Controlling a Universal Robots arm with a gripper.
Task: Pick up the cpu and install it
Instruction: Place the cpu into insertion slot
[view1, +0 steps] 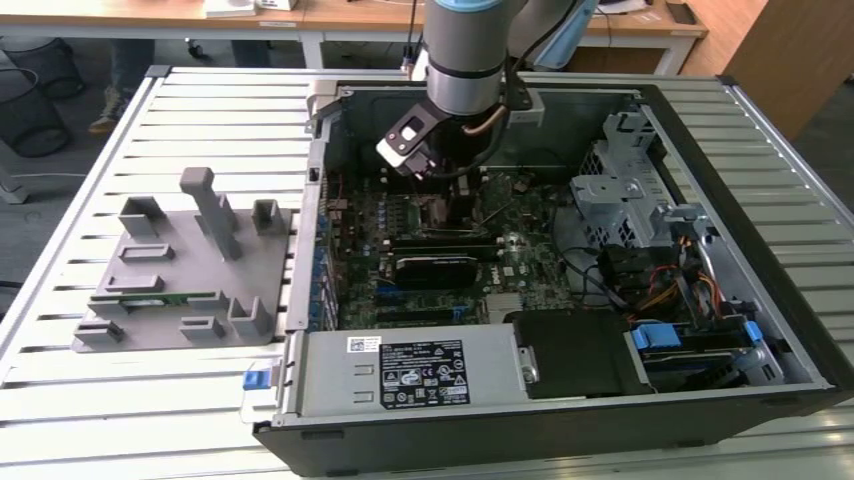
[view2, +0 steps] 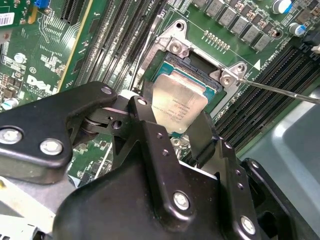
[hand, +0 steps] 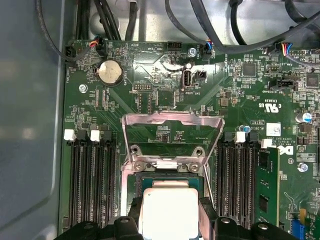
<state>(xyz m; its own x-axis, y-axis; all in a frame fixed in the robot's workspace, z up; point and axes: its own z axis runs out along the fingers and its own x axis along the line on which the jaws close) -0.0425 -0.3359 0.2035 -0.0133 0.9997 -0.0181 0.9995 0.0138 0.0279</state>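
Observation:
The cpu is a flat square chip with a silver top, and my gripper is shut on it by two opposite edges. It hangs right over the open black socket on the green motherboard. I cannot tell whether it touches the socket. In the first wrist view the cpu sits between the black fingers, in front of the socket, whose metal bracket is flipped up. In the exterior view my gripper reaches down into the open computer case.
Memory slots flank the socket, one holding a green stick. A thin metal lever sticks out beside the socket. Cables, a drive cage and the power supply crowd the case. A grey fixture tray lies at the exterior view's left.

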